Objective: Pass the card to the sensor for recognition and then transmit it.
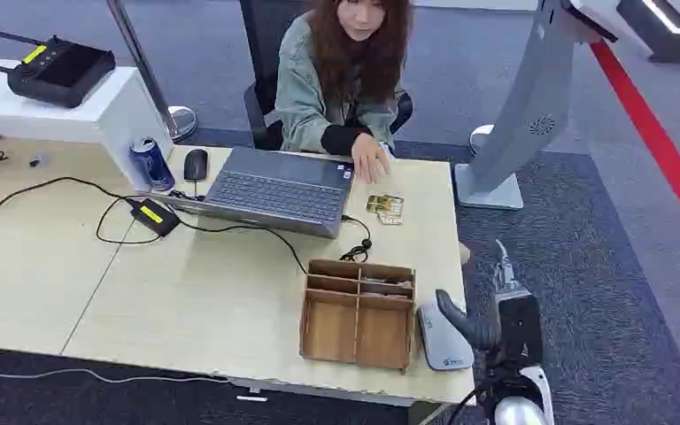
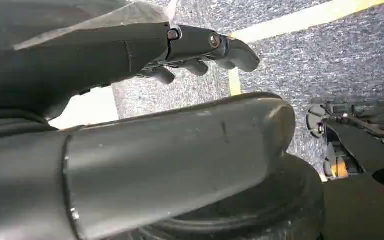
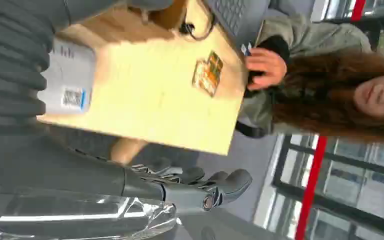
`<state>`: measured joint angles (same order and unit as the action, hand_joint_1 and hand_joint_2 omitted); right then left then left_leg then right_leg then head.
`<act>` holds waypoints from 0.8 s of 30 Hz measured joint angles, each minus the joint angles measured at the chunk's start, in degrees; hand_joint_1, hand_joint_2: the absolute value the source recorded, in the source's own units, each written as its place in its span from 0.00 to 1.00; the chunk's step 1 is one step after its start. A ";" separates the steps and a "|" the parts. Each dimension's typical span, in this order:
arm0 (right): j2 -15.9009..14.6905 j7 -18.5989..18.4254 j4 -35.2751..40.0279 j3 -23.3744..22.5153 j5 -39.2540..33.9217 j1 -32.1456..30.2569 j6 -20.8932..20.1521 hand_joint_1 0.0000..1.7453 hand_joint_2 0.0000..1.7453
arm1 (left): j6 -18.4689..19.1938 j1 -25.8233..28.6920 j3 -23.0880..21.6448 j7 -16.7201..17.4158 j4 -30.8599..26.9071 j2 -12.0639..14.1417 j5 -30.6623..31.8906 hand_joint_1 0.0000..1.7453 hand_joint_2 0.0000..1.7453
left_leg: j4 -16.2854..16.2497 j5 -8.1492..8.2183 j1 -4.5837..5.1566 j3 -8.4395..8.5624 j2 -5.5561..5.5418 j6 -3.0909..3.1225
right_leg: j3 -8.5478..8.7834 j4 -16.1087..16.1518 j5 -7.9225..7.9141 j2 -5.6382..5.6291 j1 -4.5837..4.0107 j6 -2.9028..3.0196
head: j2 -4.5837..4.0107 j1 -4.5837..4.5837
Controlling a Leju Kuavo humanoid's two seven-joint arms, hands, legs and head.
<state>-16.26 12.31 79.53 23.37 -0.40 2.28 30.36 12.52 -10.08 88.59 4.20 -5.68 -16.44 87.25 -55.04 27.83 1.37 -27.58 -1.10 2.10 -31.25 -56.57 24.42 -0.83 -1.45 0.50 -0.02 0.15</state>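
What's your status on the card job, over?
Right hand empty beside the grey sensor at the desk's edge. Left hand empty, hanging over carpet. Card flat on desk by the person's hand. Path open.

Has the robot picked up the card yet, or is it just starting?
Just starting, it seems. Nothing looks done: the card lies on the table near the person's hand. The right hand hangs beside the grey sensor at the table's corner, holding nothing. The left hand is empty over carpet. Picking up, scanning and passing on all remain.
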 joint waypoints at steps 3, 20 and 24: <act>-1.29 -3.54 3.63 -2.27 4.09 0.58 -1.27 0.00 1.00 | 0.20 0.06 -0.04 0.33 0.00 0.20 0.07 0.00 0.00 | 0.00 0.00 0.00 -0.01 0.00 0.00 | 0.01 0.00 -0.01 0.00 0.00 0.00 | 0.00 0.00; -4.55 -20.05 18.36 -4.55 19.61 13.84 -8.13 0.00 1.00 | 0.61 0.12 -3.41 2.34 0.00 0.61 0.07 0.00 0.00 | 0.01 -0.09 -0.01 -0.04 0.00 -0.01 | 0.02 -0.03 -0.10 0.00 -0.01 0.02 | 0.00 0.00; -4.35 -20.84 18.41 -3.21 20.73 17.57 -9.55 0.00 1.00 | 0.88 0.15 -4.46 2.58 0.00 0.61 0.07 0.00 0.00 | 0.01 -0.11 -0.02 -0.09 -0.01 0.00 | 0.01 -0.05 -0.12 0.01 -0.01 0.03 | 0.00 0.02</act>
<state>-20.61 -8.53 97.94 20.16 20.33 19.85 20.81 13.40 -9.93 84.13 6.78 -5.68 -15.82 87.32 -55.03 27.72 1.35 -27.66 -1.11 2.10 -31.24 -56.62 24.30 -0.83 -1.45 0.53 -0.02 0.17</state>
